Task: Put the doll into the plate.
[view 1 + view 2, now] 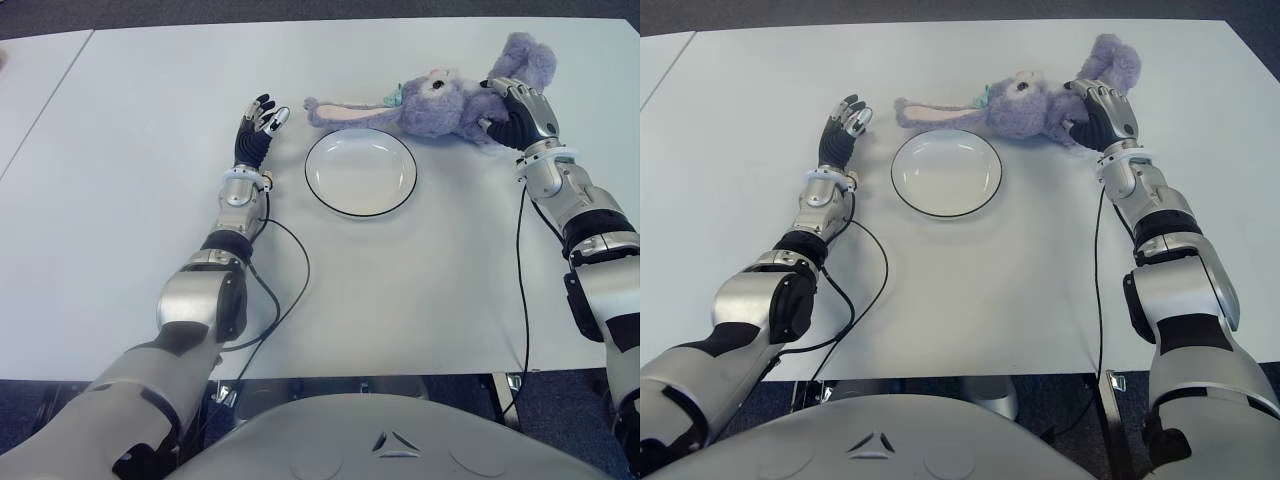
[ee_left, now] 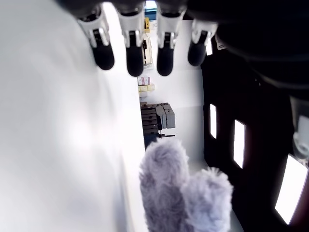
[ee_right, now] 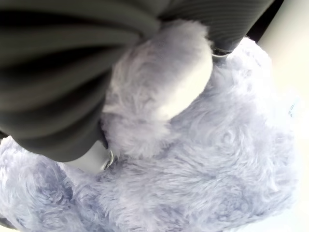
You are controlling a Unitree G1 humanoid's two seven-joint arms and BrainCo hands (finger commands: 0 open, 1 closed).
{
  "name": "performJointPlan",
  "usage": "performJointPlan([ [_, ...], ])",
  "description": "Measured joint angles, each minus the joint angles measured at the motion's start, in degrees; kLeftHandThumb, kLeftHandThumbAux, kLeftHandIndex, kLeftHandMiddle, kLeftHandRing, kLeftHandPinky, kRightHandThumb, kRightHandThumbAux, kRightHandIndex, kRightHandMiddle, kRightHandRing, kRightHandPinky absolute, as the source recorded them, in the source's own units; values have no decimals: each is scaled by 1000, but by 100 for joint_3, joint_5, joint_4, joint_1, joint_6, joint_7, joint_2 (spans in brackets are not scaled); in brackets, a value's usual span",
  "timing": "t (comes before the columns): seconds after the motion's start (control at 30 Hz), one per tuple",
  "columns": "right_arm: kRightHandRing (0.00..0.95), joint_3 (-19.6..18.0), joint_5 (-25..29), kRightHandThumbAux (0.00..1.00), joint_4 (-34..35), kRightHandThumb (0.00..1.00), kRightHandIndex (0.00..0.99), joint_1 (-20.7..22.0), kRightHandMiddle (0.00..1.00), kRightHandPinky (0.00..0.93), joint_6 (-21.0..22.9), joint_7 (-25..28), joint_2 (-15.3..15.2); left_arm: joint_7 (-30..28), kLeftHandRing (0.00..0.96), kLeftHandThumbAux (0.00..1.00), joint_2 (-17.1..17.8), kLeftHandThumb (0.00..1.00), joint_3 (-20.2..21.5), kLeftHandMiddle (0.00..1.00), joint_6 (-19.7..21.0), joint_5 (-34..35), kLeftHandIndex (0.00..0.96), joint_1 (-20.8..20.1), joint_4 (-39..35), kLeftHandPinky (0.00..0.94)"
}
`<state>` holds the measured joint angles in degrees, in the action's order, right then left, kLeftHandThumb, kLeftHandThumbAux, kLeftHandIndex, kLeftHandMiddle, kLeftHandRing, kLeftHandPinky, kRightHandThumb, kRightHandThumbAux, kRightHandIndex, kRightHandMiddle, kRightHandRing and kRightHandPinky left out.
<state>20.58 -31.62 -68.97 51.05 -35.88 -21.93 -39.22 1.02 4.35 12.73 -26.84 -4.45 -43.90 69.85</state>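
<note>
The purple doll [image 1: 440, 100] lies on the white desk [image 1: 120, 200] just behind the empty plate [image 1: 360, 171]. The right hand [image 1: 517, 113] has its fingers clenched around the doll's body. The left hand [image 1: 258, 128] shows left of the plate, fingers released.

white table [image 1: 120, 220] spanning the scene | second white surface [image 1: 30, 80] adjoining along a seam at far left | stacked boxes [image 2: 145, 84] showing in the background
</note>
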Motion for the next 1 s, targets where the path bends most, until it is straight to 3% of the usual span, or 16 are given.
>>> performJointPlan([
  [0.37,848,-193,26,722,426,705,440,11,854,831,-327,-47,-18,36,135,472,5,0,0,143,0,0,121,-20,-8,135],
  [1.0,845,-391,26,722,1036,704,440,-10,848,823,-378,-168,-2,38,146,483,5,0,2,149,0,1,114,-55,-17,154],
])
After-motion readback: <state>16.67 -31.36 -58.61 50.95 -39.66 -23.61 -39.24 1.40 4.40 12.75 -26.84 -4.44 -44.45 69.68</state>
